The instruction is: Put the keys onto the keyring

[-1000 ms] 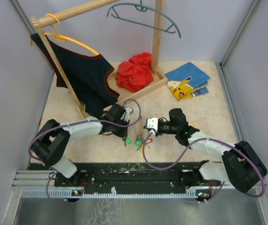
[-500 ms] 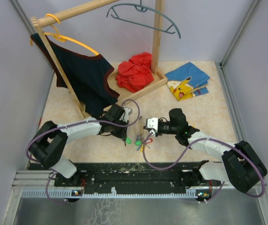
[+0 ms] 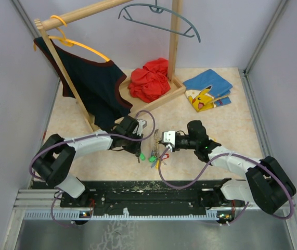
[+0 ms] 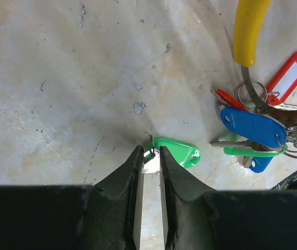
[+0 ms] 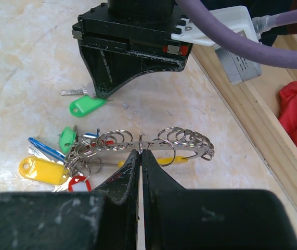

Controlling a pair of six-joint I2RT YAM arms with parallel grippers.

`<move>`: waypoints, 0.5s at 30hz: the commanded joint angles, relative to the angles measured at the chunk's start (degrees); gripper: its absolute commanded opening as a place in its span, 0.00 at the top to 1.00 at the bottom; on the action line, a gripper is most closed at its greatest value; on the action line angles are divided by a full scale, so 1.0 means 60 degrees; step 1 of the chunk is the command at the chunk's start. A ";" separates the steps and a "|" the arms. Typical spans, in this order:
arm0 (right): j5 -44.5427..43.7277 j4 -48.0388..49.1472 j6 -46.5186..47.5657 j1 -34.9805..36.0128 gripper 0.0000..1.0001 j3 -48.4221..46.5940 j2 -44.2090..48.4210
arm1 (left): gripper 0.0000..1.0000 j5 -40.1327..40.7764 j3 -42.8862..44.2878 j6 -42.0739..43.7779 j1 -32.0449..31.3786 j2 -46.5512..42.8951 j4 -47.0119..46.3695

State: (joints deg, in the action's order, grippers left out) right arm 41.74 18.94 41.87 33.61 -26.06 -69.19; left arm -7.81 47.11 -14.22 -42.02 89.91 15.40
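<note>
A loose key with a green tag (image 4: 178,152) lies flat on the table, also seen in the top view (image 3: 142,156). My left gripper (image 4: 150,154) points down at it, jaws a narrow gap apart astride the key's silvery end. The keyring (image 5: 156,142), a thin metal piece strung with several small split rings, is pinched in my shut right gripper (image 5: 140,152). A bunch of keys (image 5: 60,159) with blue, red, green and yellow tags hangs from its left end onto the table. The yellow curved piece (image 4: 249,28) is part of the keyring.
The wooden rack's base (image 3: 161,98) holds a red cloth (image 3: 149,79) just behind both grippers. A dark garment (image 3: 99,88) hangs on an orange hanger at the left. A blue printed cloth (image 3: 208,88) lies at the back right.
My left gripper's jaws have parted slightly over the green-tagged key. The key, the keyring and the right arm have stayed in place.
</note>
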 commanded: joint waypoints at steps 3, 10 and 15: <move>0.0340 0.0504 -0.0146 -0.0033 1.00 -0.0375 -0.0048 | 0.78 -0.0169 -0.0012 -0.0075 -0.0111 0.0162 -0.0068; 0.0396 0.0520 -0.0165 -0.0049 1.00 -0.0368 -0.0026 | 0.84 -0.0033 -0.0023 -0.0086 -0.0195 0.0200 -0.0091; 0.0397 0.0548 -0.0180 -0.0064 1.00 -0.0339 -0.0001 | 0.99 0.0235 -0.0140 -0.0009 -0.0226 -0.0004 -0.0182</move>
State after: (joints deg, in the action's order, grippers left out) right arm 42.19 19.31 41.58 33.58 -26.06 -69.19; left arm -7.92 47.11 -14.39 -42.98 90.48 15.40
